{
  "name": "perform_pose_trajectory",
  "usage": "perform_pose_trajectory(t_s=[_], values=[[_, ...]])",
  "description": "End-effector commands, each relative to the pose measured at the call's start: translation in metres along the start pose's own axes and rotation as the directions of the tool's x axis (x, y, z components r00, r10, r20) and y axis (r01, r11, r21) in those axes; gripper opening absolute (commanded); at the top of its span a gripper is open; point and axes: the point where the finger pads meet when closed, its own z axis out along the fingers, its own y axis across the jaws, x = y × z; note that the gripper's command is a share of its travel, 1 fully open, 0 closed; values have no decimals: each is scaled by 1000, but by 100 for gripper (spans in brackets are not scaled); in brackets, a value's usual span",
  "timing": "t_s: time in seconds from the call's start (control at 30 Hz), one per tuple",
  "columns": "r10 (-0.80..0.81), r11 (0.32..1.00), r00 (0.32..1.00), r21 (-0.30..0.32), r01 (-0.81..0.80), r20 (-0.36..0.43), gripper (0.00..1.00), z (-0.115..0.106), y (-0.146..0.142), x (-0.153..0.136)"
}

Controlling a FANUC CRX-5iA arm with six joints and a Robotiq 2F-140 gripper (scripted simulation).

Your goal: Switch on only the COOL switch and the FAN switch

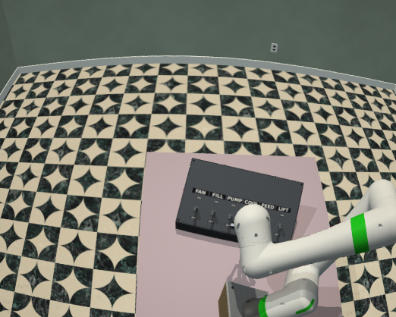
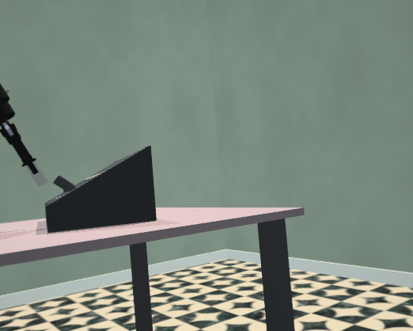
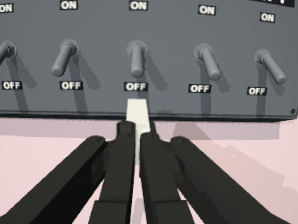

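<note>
The dark wedge-shaped console stands on the pink table, with labels FAN, FILL, PUMP, COOL, FEED and LIFT along its sloped face. In the wrist view the COOL lever leans toward OFF, as do the PUMP lever, FEED lever and LIFT lever. The FAN lever shows only in the top view. My gripper is shut and empty, its tips just below the COOL lever, a short way in front of the console's low edge. My arm hides the COOL lever in the top view.
The pink table stands on dark legs over a checkered floor. The robot's base sits near the middle of the table's near side. A wall socket is on the far wall.
</note>
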Motion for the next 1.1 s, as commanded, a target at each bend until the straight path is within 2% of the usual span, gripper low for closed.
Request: perform_pose_trajectory(t_s=[0.0,0.4,1.07], values=[[1,1000,1000,0,-1,-1,0,8,0,1],[1,1000,1000,0,-1,-1,0,16,0,1],[1,1000,1000,0,-1,-1,0,16,0,1]])
